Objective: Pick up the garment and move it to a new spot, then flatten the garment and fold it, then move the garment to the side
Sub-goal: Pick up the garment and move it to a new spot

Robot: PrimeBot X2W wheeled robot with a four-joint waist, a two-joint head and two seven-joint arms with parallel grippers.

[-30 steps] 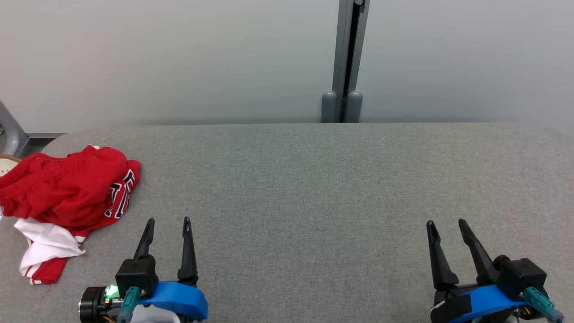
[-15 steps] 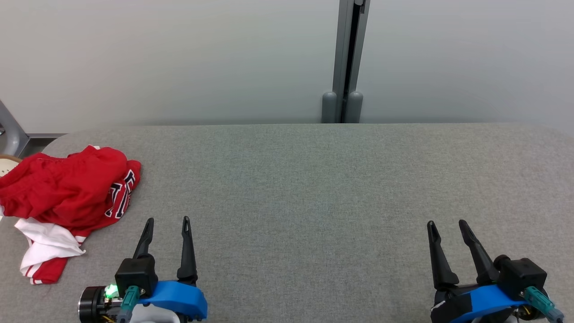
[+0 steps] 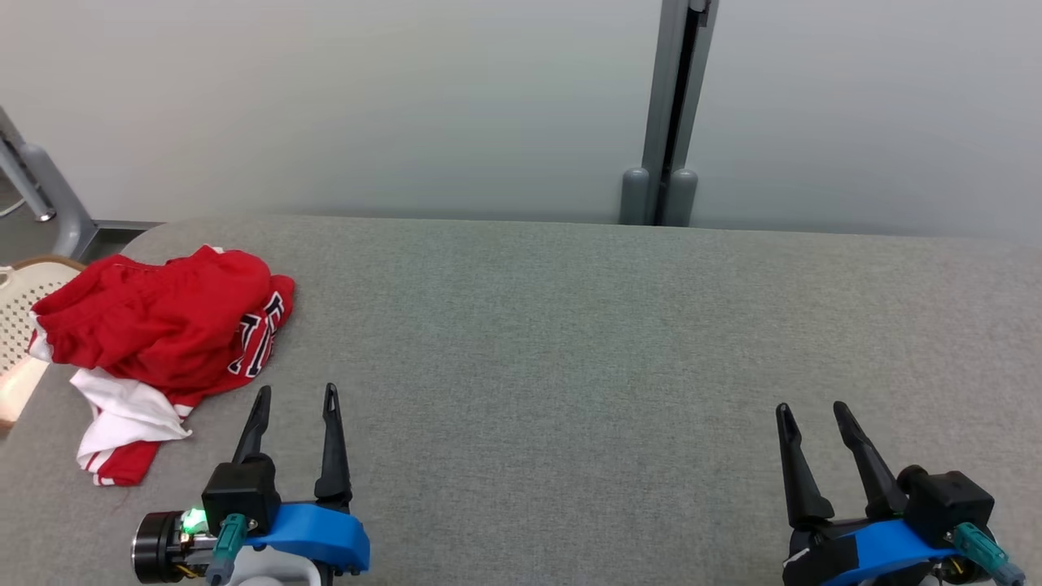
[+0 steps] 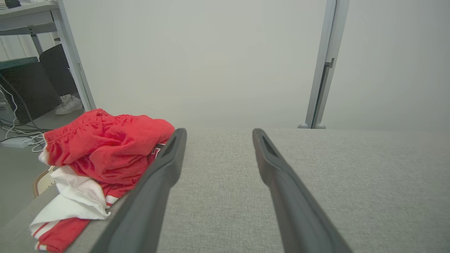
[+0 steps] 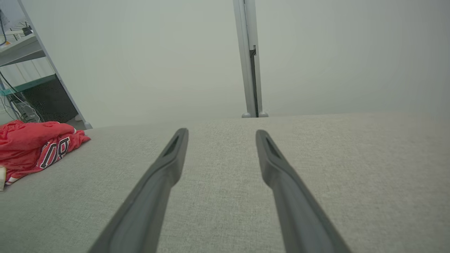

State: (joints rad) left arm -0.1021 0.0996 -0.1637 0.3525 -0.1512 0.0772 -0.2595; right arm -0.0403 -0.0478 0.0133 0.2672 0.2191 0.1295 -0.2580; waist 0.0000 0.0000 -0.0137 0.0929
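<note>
The garment, red with white trim and dark lettering, lies crumpled at the left end of the grey table. The left wrist view has the garment just left of the fingers; the right wrist view has it at the far left. My left gripper hovers open just right of the garment's near part, empty and not touching it. Far to the right, my right gripper is open and empty over bare table. In each wrist view the fingers, left and right, stand apart with only table between them.
A pale wall runs behind the table with a grey vertical post at its far edge. A perforated pale basket sits off the table's left end. A desk frame, cables and a person's white shoe lie beyond the left side.
The head camera has turned left, so the whole picture shifted right. Against the garment, the left gripper now sits a little nearer. Both grippers stay open.
</note>
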